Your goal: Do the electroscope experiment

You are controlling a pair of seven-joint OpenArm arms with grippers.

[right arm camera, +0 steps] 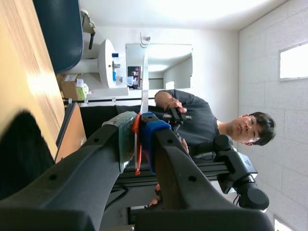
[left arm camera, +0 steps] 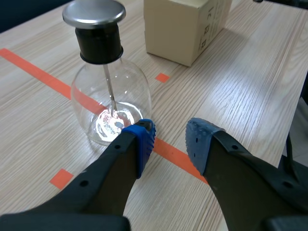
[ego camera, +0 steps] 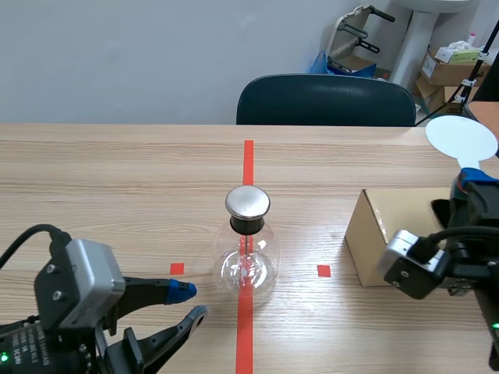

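I have the electroscope (ego camera: 248,241) standing upright at the middle of the table (ego camera: 117,179), on the long red tape line. It is a clear glass flask with a black stopper, a round metal cap on top, and a thin rod running down inside.

My left gripper (ego camera: 189,304) sits low on the near side with its fingers only slightly apart and nothing between them. In the left wrist view the flask stands just ahead of one blue-padded finger (left arm camera: 142,139), outside the gap between the two fingers. In the scene view there is a little bare table between that pad and the glass, so I read it as close but not touching.

My right gripper (ego camera: 472,181) is raised at the far right, in front of a cardboard box (ego camera: 390,234), and is well apart from the electroscope. In its wrist view the pads are pressed on the thin stem of a white round paddle (ego camera: 461,139), whose disc stands above the fingers.
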